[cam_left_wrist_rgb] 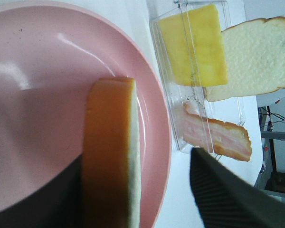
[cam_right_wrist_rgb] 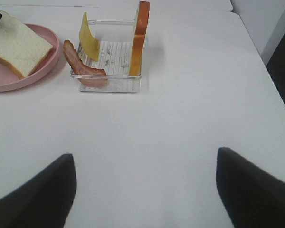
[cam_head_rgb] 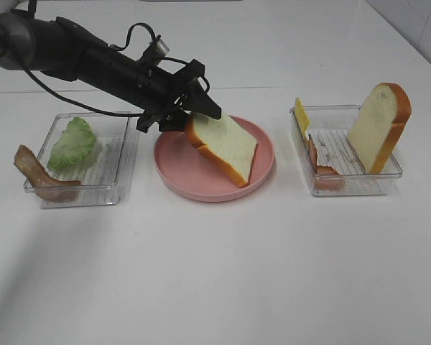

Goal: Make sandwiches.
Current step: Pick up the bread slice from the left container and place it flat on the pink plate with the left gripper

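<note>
L claw spread loose round thick spongy sq bread slice tilted on round pink plate; R claw wide.

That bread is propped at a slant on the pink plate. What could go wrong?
1. The bread slice leans, one end up by the left claw, low corner near the pink plate's rim; it could tip or slide off.
2. The open claw sits against it and might drag it when backing away.

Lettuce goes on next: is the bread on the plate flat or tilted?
Tilted: the bread rests its lower edge on the plate, upper end raised at the left gripper.
</note>
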